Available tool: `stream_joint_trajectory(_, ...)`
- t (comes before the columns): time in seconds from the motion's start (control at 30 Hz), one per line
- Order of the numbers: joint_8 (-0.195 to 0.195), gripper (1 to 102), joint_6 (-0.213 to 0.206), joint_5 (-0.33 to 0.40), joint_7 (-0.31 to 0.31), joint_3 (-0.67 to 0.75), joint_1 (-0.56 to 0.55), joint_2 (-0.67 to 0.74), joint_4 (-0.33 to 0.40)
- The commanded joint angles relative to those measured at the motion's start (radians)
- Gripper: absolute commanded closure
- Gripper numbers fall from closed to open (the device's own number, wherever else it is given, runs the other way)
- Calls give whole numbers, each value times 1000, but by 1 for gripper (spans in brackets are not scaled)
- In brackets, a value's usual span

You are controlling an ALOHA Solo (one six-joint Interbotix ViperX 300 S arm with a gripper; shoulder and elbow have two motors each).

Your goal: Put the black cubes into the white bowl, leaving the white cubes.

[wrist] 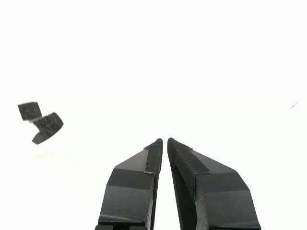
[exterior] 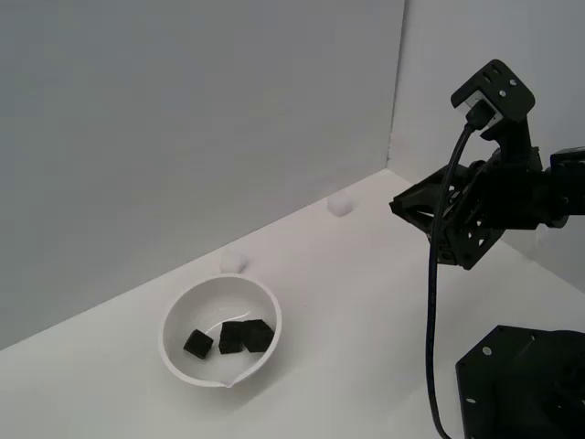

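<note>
In the exterior view the white bowl (exterior: 222, 331) rests on the white table (exterior: 366, 302) toward the view's lower left; three black cubes (exterior: 230, 338) lie inside it, two touching and one a little apart; two white cubes (exterior: 340, 207) sit near the back wall, one just behind the bowl; the gripper (exterior: 411, 208) hangs raised at the view's right, well apart from the bowl. In the wrist view the gripper (wrist: 165, 142) shows its tips drawn together with only a sliver between, nothing held; black cubes (wrist: 47, 125) show off to the side, far from the tips, washed out in glare.
</note>
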Motion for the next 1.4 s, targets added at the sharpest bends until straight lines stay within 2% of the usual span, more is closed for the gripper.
stream_joint_trajectory(0.0,3,100,-8,3,3,51,-14,44,5)
stream_joint_trajectory(0.37,3,100,-8,23,23,239,-14,235,25)
stream_joint_trajectory(0.73,2,100,-8,32,32,351,-14,344,29)
stream_joint_trajectory(1.03,-5,100,-8,46,44,515,-14,509,46)
stream_joint_trajectory(1.37,-8,100,-8,52,57,617,41,609,52)
